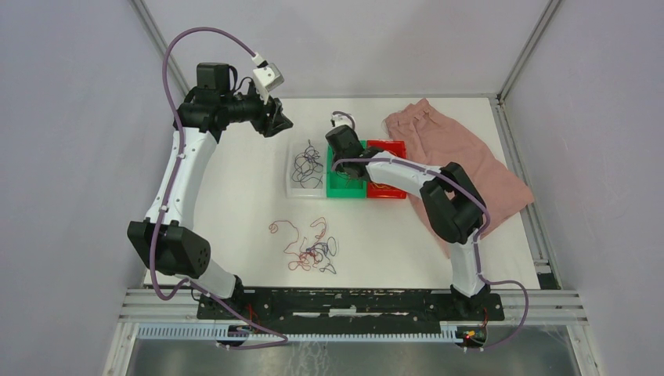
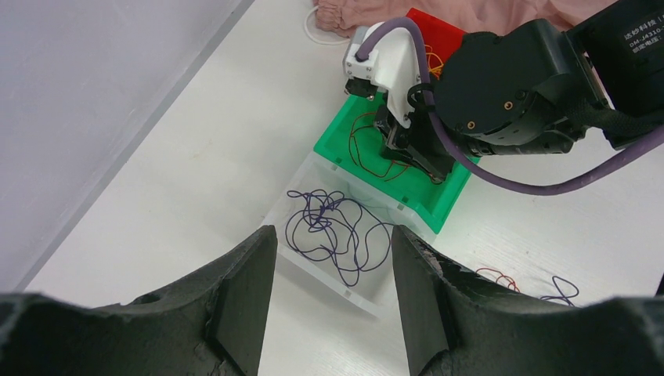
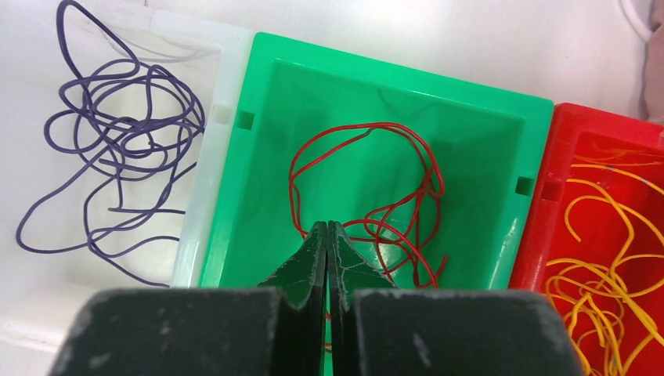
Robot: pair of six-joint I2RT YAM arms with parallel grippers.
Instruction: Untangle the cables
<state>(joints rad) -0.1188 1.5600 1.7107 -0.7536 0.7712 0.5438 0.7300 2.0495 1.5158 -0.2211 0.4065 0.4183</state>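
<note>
A tangle of red and dark purple cables (image 1: 309, 247) lies on the white table near the front. A purple cable (image 3: 117, 133) lies in a clear tray (image 1: 296, 186), a red cable (image 3: 376, 157) in a green bin (image 3: 470, 102), and orange-yellow cables (image 3: 611, 274) in a red bin (image 3: 571, 133). My right gripper (image 3: 326, 225) is down in the green bin, its jaws shut at the red cable's strands. My left gripper (image 2: 333, 235) is open and empty, held high above the table left of the clear tray, with the purple cable (image 2: 313, 215) below it.
A pink cloth (image 1: 462, 149) lies at the back right, beside the red bin (image 1: 387, 149). A thin white cord loop (image 2: 321, 31) lies on the table behind the bins. Metal frame posts and grey walls close in the sides.
</note>
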